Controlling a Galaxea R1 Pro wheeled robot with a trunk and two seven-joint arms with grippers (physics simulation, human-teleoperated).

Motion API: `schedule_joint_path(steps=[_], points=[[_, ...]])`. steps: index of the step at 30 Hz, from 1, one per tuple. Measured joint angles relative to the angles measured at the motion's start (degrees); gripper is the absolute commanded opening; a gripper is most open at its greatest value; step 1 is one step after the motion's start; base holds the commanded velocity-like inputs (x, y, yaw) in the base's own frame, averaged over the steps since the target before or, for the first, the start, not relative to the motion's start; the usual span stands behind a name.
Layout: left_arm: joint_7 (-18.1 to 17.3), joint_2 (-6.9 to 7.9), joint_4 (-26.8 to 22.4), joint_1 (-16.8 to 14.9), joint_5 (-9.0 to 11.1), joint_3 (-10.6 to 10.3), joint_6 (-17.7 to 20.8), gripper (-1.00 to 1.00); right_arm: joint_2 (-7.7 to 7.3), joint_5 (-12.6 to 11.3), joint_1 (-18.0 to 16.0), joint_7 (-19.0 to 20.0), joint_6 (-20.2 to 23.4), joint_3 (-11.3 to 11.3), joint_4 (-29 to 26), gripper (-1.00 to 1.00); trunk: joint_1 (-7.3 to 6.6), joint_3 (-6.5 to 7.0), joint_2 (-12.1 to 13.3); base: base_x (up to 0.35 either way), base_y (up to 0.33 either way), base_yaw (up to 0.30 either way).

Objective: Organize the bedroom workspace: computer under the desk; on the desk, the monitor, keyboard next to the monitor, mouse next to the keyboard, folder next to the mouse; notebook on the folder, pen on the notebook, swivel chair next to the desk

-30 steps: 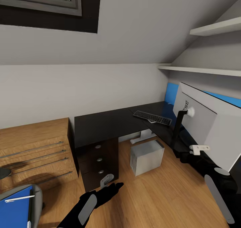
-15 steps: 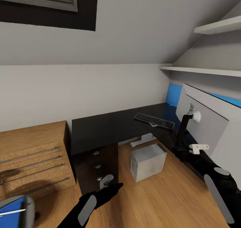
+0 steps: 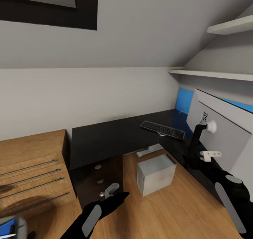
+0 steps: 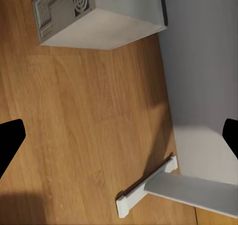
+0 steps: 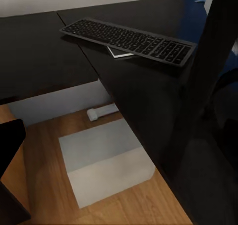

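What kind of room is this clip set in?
Probably a home office corner in an attic room: a black L-shaped desk with a keyboard on it, a computer tower on the wood floor, and a sloped ceiling above.

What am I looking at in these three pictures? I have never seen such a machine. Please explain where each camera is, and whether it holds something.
This is a simulated robot on wheels with two arms. The large picture comes from a camera on its head, looking down over the arms. The left tool hangs above the wooden floor and looks open, holding nothing. The right tool is near the monitor; whether it grips cannot be told.

The other two pictures come from cameras near each tool. The left one looks down at the grey computer on the floor. The right one shows the keyboard lying on the black desk, with the computer below.
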Motion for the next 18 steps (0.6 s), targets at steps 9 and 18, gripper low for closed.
schedule_joint_path(steps=[9, 18], points=[[-0.01, 0.02, 0.01, 0.00, 0.00, 0.04, -0.01, 1.00, 0.01, 5.87, -0.31, -0.10, -0.08, -0.17, 2.40, 1.00, 0.00, 0.00, 0.00, 0.008, -0.002, 0.000], [-0.05, 0.03, 0.09, 0.00, 0.00, 0.07, -0.01, 1.00, -0.19, 8.15, -1.39, -0.17, -1.44, -0.25, 5.12, 1.00, 0.00, 0.00, 0.00, 0.001, 0.000, -0.003]])
